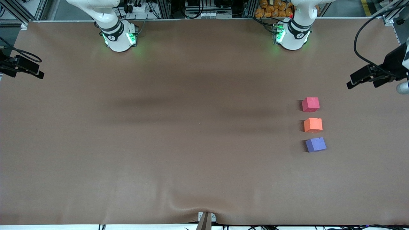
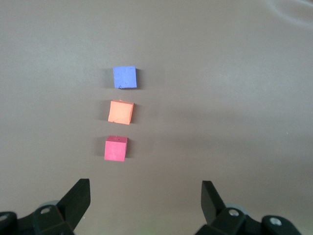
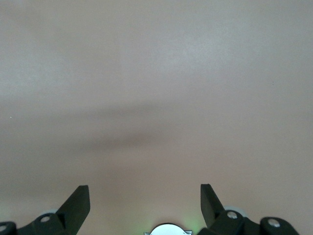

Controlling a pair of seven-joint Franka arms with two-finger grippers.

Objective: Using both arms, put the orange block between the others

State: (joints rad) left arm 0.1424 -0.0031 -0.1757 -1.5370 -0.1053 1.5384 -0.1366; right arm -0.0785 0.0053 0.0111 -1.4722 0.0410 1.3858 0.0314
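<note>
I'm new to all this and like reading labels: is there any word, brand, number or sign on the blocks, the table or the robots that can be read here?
None can be read.
Right arm's base: a small round dark mark, too small to read.
Left arm's base: the same kind of mark, too small to read.
Pinkish-red block, orange block, purple-blue block, brown table cover: no text.

Right wrist cam: nothing but table

Black two-finger right gripper spread wide above the plain brown matte tabletop, holding nothing.
</note>
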